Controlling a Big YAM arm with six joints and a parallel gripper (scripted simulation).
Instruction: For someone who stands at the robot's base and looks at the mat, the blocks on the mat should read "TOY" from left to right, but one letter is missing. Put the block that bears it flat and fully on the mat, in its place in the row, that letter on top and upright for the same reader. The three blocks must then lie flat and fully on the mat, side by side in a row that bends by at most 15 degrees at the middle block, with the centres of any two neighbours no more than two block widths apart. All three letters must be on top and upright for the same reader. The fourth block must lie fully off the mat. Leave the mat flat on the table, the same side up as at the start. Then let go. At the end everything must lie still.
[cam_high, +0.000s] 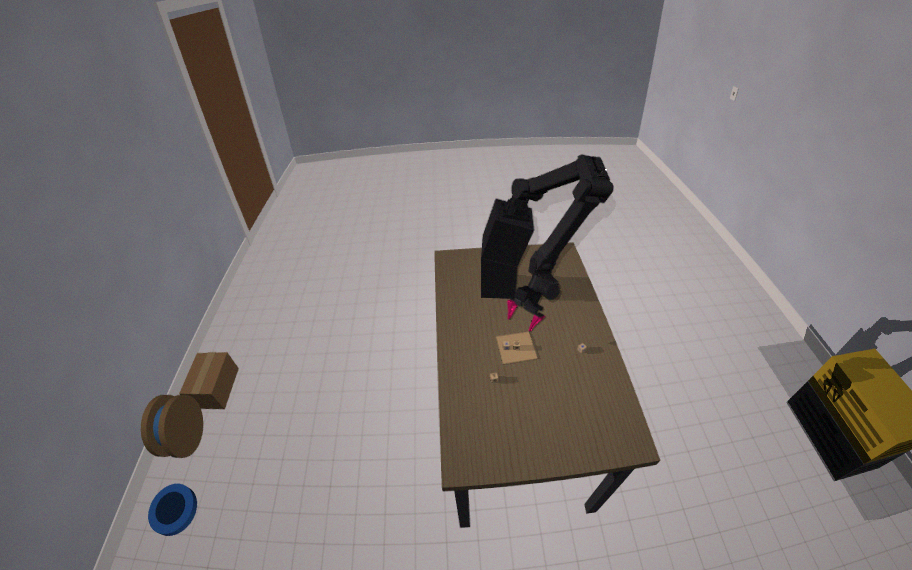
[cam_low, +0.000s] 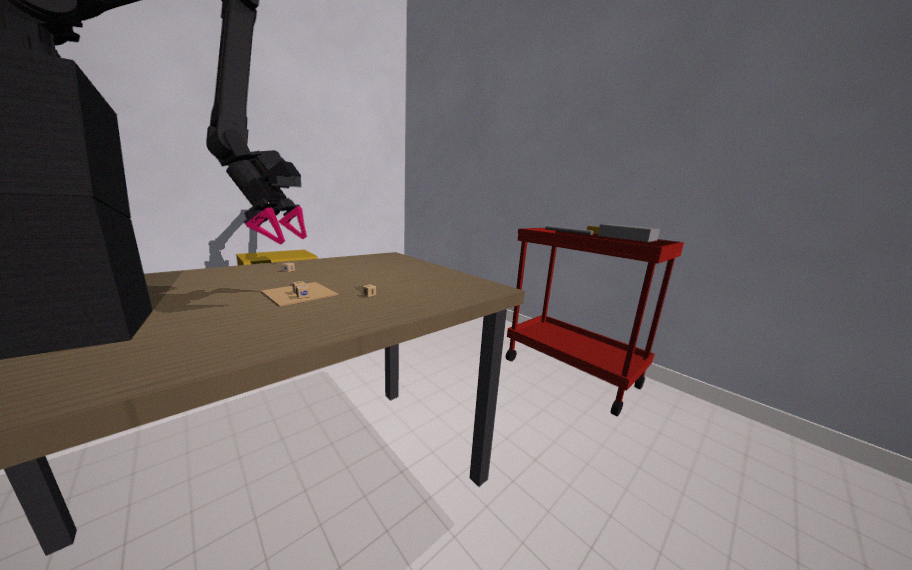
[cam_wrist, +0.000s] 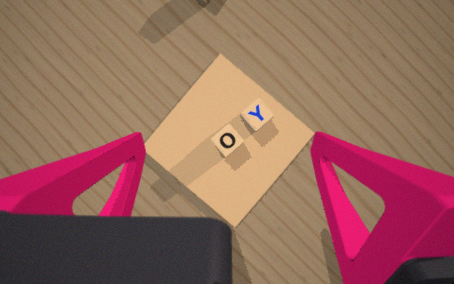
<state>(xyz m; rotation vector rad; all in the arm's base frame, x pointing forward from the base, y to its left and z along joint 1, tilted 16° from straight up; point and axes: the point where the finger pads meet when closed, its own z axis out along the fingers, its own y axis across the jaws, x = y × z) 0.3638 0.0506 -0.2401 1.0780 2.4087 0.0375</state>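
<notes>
Claw (cam_wrist: 227, 200) wide open, gripping nothing, pink fingers spread to either side in the wrist view. Hangs above the table (cam_high: 538, 416), over the edge of the mat (cam_wrist: 200, 165) nearest the robot's base (cam_high: 504, 255), well clear of the surface in the exterior view (cam_low: 277, 225).

Directly below: tan mat lying flat on the wood, turned like a diamond in the wrist view. On it, two blocks side by side, about half a block apart: one with a black O (cam_wrist: 228, 141) on top, one with a blue Y (cam_wrist: 257, 115) on top. Bare stretch of mat beside the O, on the side away from the Y.

Farther out, off the mat on the bare table: one small block (cam_high: 493, 377) beyond the mat's far corner, another (cam_high: 581, 347) well apart to the side. Markings on both too small to read, possibly a dark mark on top.

Beyond the table: red cart (cam_low: 662, 250) by the grey wall.
</notes>
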